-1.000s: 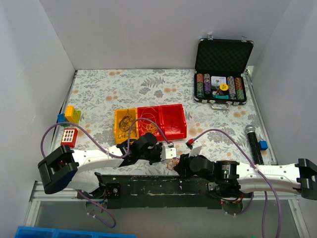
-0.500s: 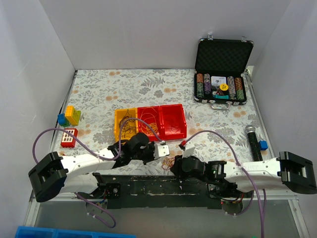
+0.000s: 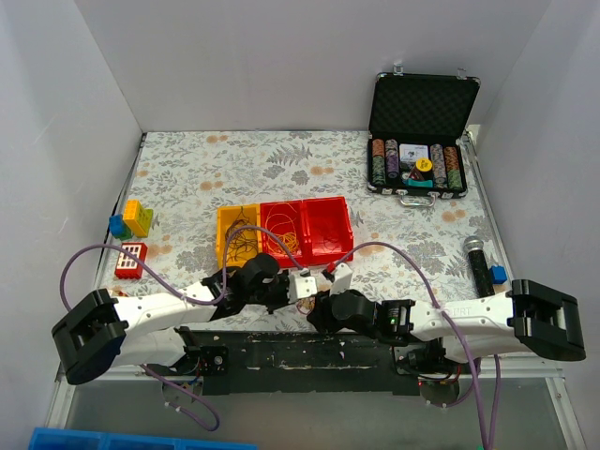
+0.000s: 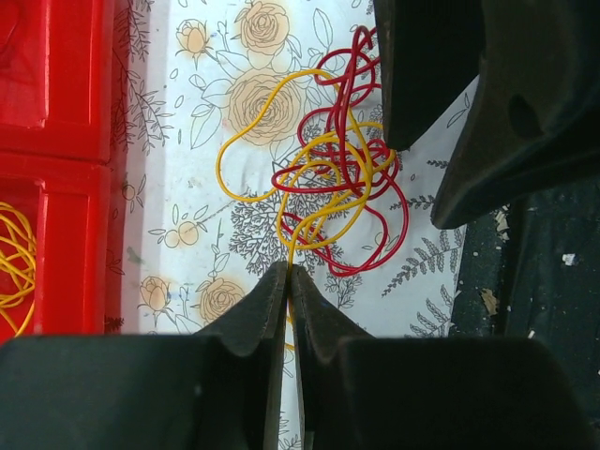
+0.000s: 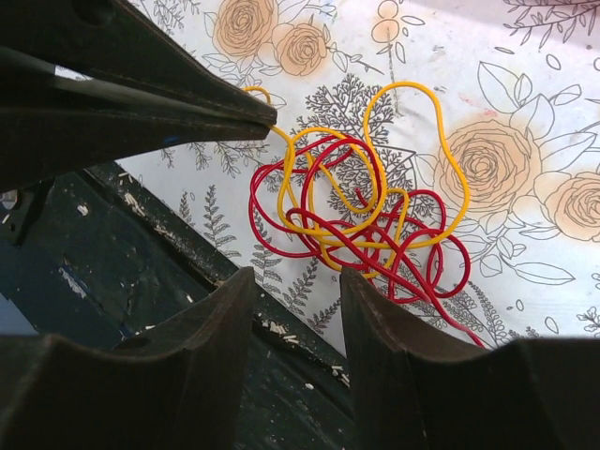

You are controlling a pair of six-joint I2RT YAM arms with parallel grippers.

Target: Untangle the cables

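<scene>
While the left gripper (image 4: 288,281) is clenched on one end of a yellow cable (image 4: 219,173), the task sits at its pulling-apart step. A small tangle (image 5: 361,211) of that yellow strand and one red cable (image 4: 342,178) lies on the flowered table (image 4: 197,216). It sits at the centre of both wrist views and, in the overhead view, at the lower middle of the frame. The right gripper (image 5: 295,281) is released: its two fingers stand apart at the bottom of its own view with nothing between them, their tips just short of the red loops. In the left wrist view it appears as a dark mass at upper right, over the tangle's edge. Red bins (image 4: 52,141) fill the left edge of that view, one holding yellow loops. By my reading, the next move calls for the right gripper to come down on the red strand and pin or grasp it, so the yellow one can be drawn clear — slowly, since the loops interlace and the whole knot may drag along instead of separating.
</scene>
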